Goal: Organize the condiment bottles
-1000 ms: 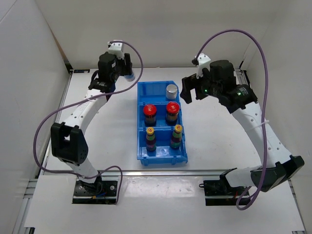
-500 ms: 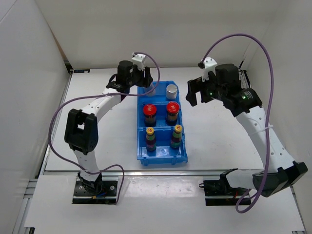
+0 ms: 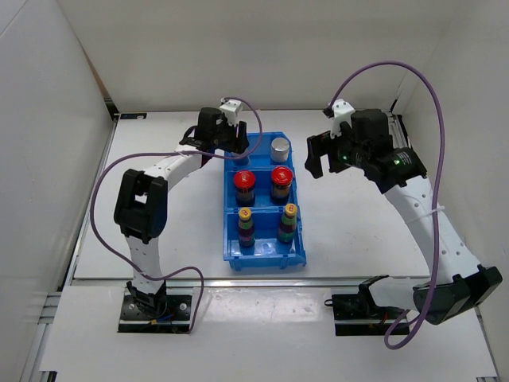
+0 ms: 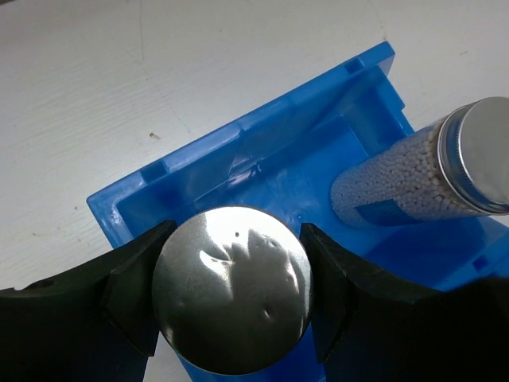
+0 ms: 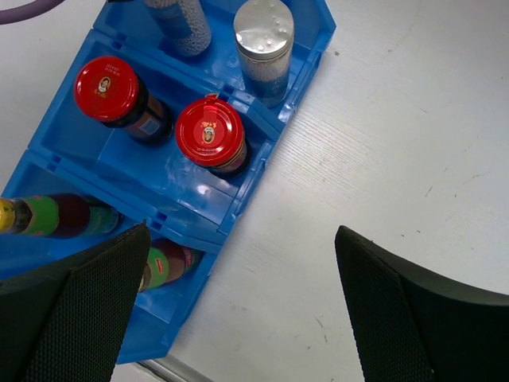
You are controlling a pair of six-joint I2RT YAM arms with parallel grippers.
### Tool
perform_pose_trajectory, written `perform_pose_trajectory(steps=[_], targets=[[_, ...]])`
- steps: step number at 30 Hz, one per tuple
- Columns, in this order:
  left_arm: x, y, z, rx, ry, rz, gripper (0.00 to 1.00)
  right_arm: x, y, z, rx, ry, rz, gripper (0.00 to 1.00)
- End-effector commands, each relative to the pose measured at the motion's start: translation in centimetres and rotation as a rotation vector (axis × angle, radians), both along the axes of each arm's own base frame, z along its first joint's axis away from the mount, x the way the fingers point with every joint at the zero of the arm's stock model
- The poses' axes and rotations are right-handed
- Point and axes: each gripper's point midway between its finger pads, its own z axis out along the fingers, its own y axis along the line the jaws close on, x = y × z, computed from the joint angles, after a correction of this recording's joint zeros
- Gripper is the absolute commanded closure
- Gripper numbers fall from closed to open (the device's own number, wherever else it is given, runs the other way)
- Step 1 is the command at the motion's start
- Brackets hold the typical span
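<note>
My left gripper [image 3: 238,143] is opening around a white-blue bottle with a silver lid [image 4: 231,288]. The bottle stands upright in the far left compartment of the blue bin [image 3: 225,208]. The second silver-lidded bottle [image 3: 280,148] stands in the far right compartment, and it also shows in the left wrist view [image 4: 429,171]. Two dark jars with red caps [image 3: 244,180] [image 3: 281,176] stand in the middle row. Two green-labelled bottles with yellow caps [image 3: 246,215] [image 3: 290,211] stand in the near row. My right gripper [image 3: 318,157] is open and empty, above the table just right of the bin.
The bin's far wall [image 4: 238,159] lies just beyond the bottle at my left gripper. White table surface [image 5: 398,159] stretches right of the bin under my right gripper [image 5: 242,263]. White walls enclose the table on the left, back and right.
My left gripper has carried the silver-lidded bottle from just left of the bin's far end down into the bin's far left compartment. My right gripper has drawn slightly right, away from the bin.
</note>
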Motion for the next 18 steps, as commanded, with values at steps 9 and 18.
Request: perform_pose_trajectory(steps=[9, 18], targets=[[0.5, 0.3, 12.3, -0.039, -0.24, 0.019, 0.0, -0.4, -0.3, 0.5, 0.022, -0.021, -0.001, 0.0], [-5.4, 8.0, 25.6, -0.03, -0.457, 0.232, 0.0, 1.2, -2.5, 0.7, 0.015, -0.049, -0.193, 0.0]])
